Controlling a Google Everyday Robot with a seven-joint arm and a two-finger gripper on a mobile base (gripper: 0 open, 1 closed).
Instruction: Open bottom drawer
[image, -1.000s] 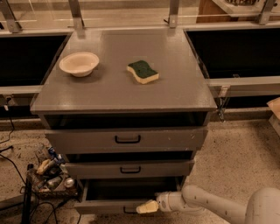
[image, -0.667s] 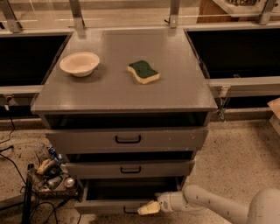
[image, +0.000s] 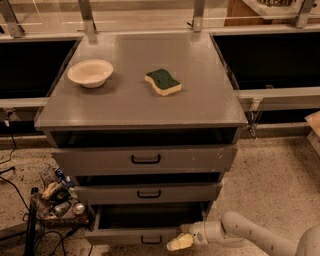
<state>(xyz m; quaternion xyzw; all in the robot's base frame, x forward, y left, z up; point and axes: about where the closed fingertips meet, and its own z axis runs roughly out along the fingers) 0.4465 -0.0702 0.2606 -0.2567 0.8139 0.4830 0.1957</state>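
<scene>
**Bottom drawer part way out, gripper beside its handle**

In the camera view, the bottom drawer (image: 120, 237) is seen at the very foot of the grey cabinet (image: 200, 90), under the middle drawer (image: 190, 193) and the top drawer (image: 195, 159). It is pulled part way out, so some of its inside can be seen. The gripper (image: 180, 242) is held low at the drawer's front, just to the right of the small black handle (image: 151, 240). Whether the gripper is open or closed cannot be told. The drawer is made of metal, so it is judged to be hard and stiff. It is probably not heavy, since nothing is seen in it. It is best taken by the handle and pulled straight out, so it does not get stuck.
</scene>
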